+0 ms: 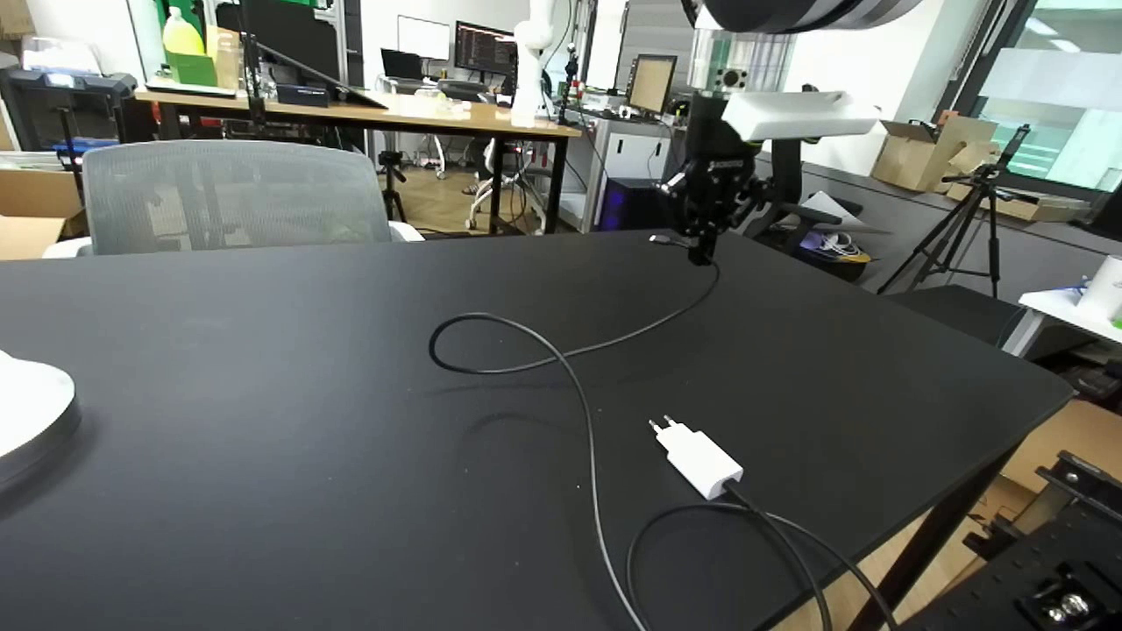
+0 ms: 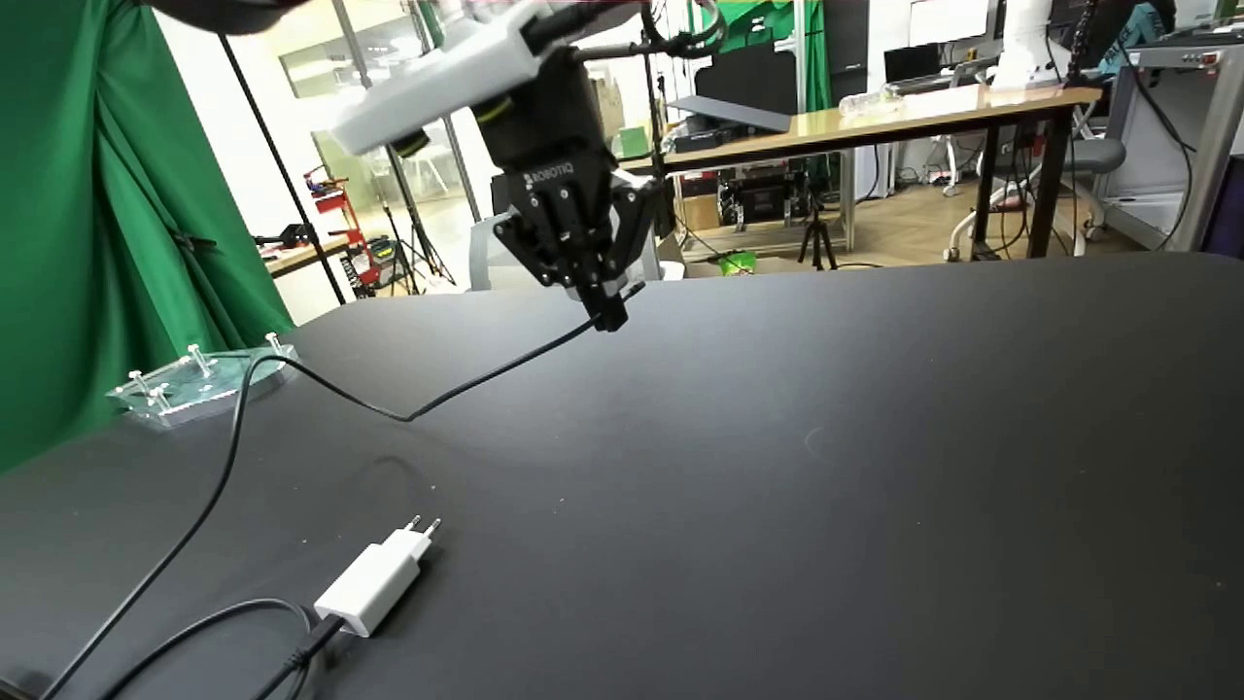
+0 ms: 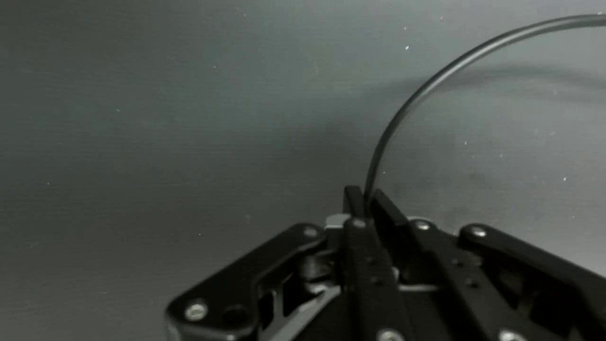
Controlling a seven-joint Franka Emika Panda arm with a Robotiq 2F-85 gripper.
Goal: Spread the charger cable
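Near the far edge of the worktop [image 1: 263, 394], as both exterior views show it, you have the jaws closed together on the cable [image 3: 430, 85]. The wrist view shows it pinched between their tips and curving out to the upper right; a soft shadow [image 3: 521, 72] lies apart from it, so that part is raised. A short end [image 1: 659, 239] sticks out past the jaws, pale at its tip in an exterior view. I cannot tell whether the jaws themselves touch the worktop.

Away from your jaws, the cable runs toward the lower part of both exterior views. You get a wide bend [image 1: 434, 342] in an exterior view, where the cable crosses its own line and then goes down to the bottom of the view. In an exterior view the same length shows as a dip and then a hump [image 2: 277, 359], seen in front of a clear plate [image 2: 209, 389] with upright bolts [image 2: 199, 362]; whether cable and plate touch, I cannot tell.

Well apart from your jaws, the white plug [image 2: 374, 580] lies on the worktop, its two prongs [image 2: 432, 527] facing away from the cable at its back. Just behind it, another stretch [image 2: 258, 603] curves round and crosses that one.

At the left of an exterior view you can see a white rounded thing [image 1: 35, 403], cut off by the edge. A grey chair [image 1: 237, 197] stands beyond the worktop, and a green curtain [image 2: 126, 243] hangs at the left in an exterior view.
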